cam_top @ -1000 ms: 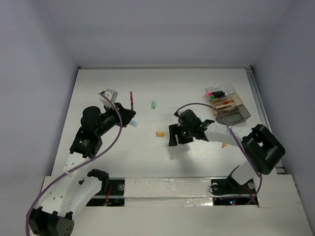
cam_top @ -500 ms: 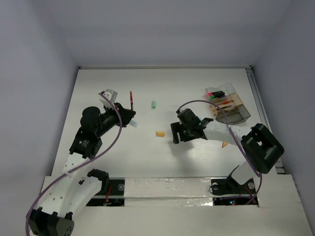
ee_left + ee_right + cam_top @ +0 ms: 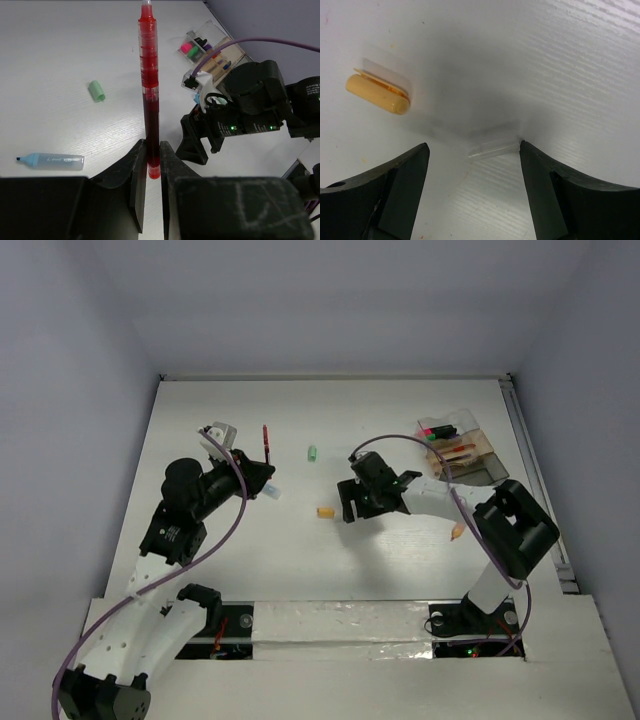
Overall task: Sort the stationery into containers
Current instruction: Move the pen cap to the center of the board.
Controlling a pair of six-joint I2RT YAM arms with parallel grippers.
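Right claw point(image 3: 472, 150), spread wide and empty, hangs low over the desk point(image 3: 560, 60) with the orange pen cap lying outside its jaws, not between them, so closing here would likely grab nothing or knock it away.

Soft, even light — faint shadows, blurred foregrounds.

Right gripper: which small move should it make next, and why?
Probably shift toward the orange pen cap until it sits between the jaws. The right gripper is open, but in the right wrist view the cap lies off to one side, outside the gap.
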